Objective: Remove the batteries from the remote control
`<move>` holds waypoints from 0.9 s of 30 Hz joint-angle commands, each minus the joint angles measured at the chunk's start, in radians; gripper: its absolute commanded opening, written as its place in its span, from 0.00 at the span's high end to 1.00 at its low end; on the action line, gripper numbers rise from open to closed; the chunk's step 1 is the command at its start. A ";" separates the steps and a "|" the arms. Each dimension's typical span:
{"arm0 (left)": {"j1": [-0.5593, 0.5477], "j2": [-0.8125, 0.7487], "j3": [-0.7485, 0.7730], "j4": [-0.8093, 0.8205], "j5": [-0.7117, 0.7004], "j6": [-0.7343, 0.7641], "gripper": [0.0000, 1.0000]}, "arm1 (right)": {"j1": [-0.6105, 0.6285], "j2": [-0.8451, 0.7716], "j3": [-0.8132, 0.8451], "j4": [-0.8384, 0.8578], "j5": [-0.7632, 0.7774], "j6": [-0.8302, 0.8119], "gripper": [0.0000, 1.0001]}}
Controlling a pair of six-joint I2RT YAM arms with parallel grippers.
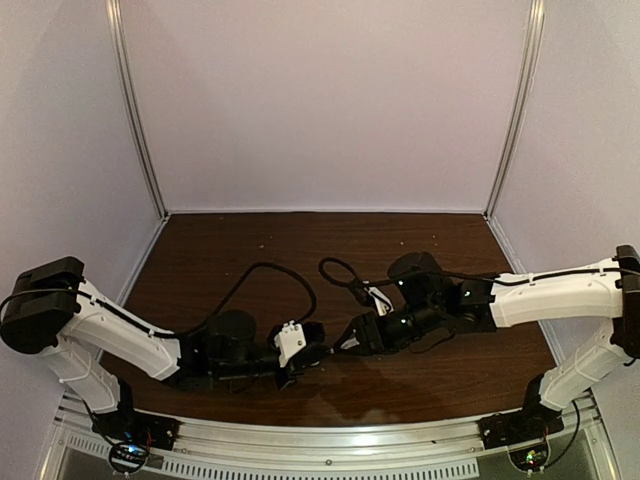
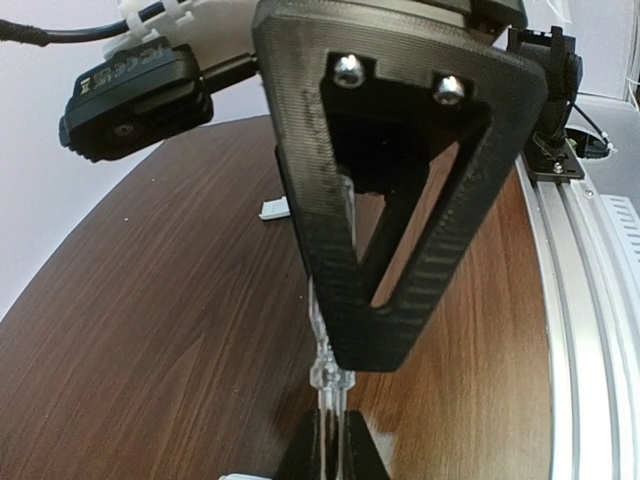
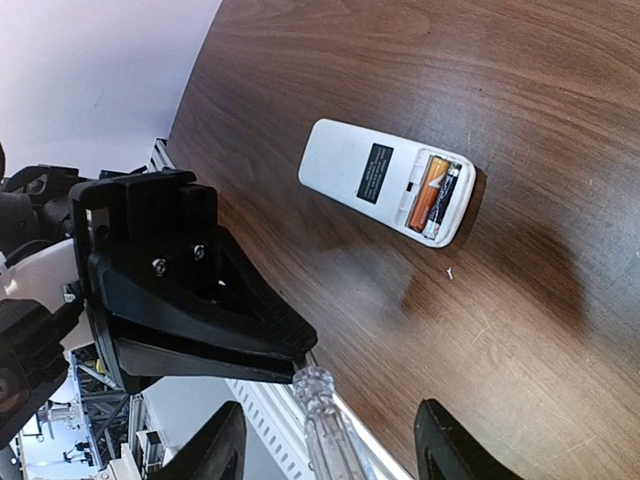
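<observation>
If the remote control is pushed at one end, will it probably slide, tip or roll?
The remote control lies flat, back up, on the smooth table, so it would probably slide, perhaps turning, rather than tip. Its compartment is open, so the batteries might fall out if it is lifted and tilted.

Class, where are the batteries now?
In the right wrist view, the batteries lie side by side inside the remote control, at its uncovered right end.

Wooden table point(image 3: 400, 60) bears remote control point(image 3: 360, 172) and possibly a white chip point(image 2: 272, 208).
</observation>
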 commanded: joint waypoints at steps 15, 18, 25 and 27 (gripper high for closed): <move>-0.012 -0.018 -0.019 0.066 -0.052 0.004 1.00 | -0.012 0.055 0.017 0.135 -0.048 0.107 0.54; -0.011 -0.018 -0.018 0.066 -0.053 0.004 1.00 | -0.012 0.059 0.020 0.128 -0.052 0.103 0.57; -0.011 -0.014 -0.017 0.065 -0.050 0.006 1.00 | -0.014 0.064 0.024 0.115 -0.052 0.088 0.63; -0.012 -0.012 -0.017 0.066 -0.053 0.007 1.00 | -0.013 0.065 0.024 0.113 -0.051 0.087 0.64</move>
